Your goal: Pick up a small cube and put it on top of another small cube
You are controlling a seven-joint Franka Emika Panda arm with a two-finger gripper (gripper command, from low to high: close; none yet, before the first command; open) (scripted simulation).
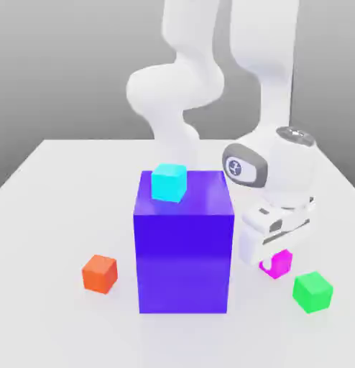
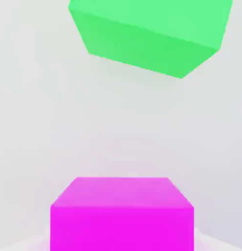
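The small cube (image 1: 280, 264) is magenta-pink and rests on the white table at the exterior view's right, beside the big blue-purple block (image 1: 184, 248). My gripper (image 1: 272, 251) is lowered straight onto it, and the white hand covers the cube's top part. The hand view has the same magenta cube (image 2: 122, 215) very close up, with a green cube (image 2: 152, 34) just beyond it. In the exterior view that green cube (image 1: 312, 291) lies on the table a short way from the magenta one, toward the front right.
A cyan cube (image 1: 169, 182) sits on top of the tall blue-purple block, near its back left corner. An orange cube (image 1: 100, 273) lies on the table (image 1: 58, 323) to the block's left. The arm rises behind the block.
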